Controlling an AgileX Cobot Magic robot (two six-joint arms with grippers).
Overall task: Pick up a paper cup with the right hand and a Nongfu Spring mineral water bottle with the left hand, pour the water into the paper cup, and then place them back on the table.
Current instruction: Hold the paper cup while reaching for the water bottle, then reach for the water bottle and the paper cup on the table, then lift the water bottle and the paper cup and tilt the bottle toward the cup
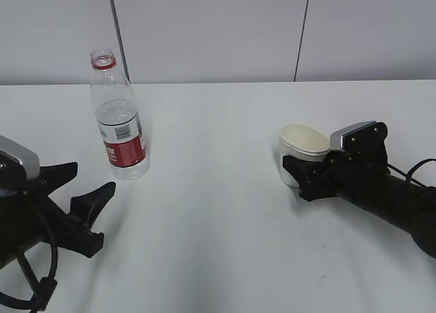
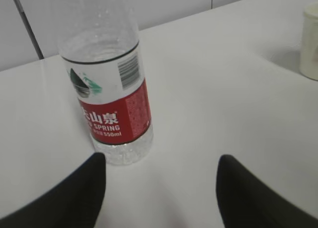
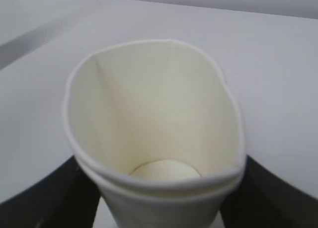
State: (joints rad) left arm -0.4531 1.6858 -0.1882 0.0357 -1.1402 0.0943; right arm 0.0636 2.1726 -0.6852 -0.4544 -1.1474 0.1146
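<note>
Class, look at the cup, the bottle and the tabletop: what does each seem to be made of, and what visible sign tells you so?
Paper cup: thin matte paper, cream inside; its rolled rim is squeezed out of round.
Bottle: clear glossy plastic, see-through, with a printed red-and-white label.
Table: smooth white, likely laminate, though the look leaves it open.

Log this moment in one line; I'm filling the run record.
right end effector: squeezing paper cup | left end effector: open, short of bottle
</note>
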